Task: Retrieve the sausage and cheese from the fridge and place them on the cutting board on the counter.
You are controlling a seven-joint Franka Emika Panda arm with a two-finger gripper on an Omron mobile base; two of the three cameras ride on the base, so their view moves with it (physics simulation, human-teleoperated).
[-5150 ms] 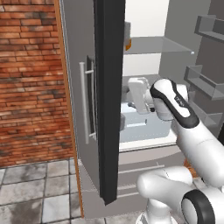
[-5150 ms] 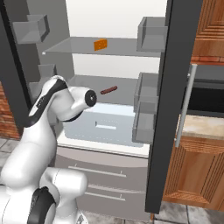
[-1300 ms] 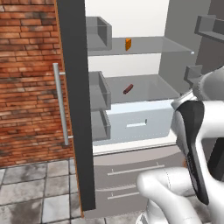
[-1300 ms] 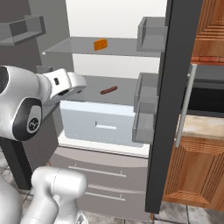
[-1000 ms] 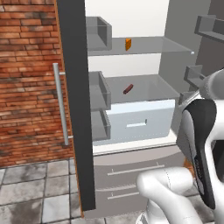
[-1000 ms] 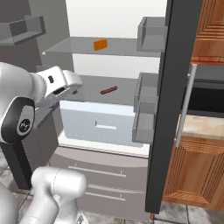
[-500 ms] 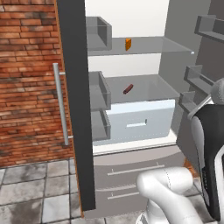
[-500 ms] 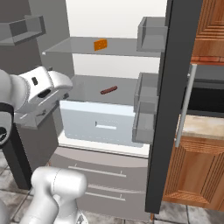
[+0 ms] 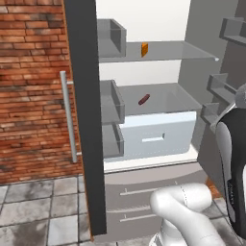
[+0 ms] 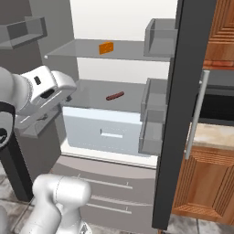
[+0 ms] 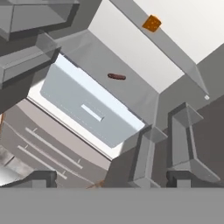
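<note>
Two targets unreached: fingers (image 11: 109, 177) released, sausage (image 10: 114, 96) mid-frame, cheese (image 10: 106, 47) above; reach risks clipping door bins (image 10: 154, 123).

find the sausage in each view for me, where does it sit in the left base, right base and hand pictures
Left base view: the sausage lies centre, on the middle glass shelf.
Right base view: the sausage lies centre, slightly above the middle, on the same shelf.
Hand view: the sausage sits upper centre, tilted with the camera.
Shared landmark: the pale drawer directly under its shelf.
</note>
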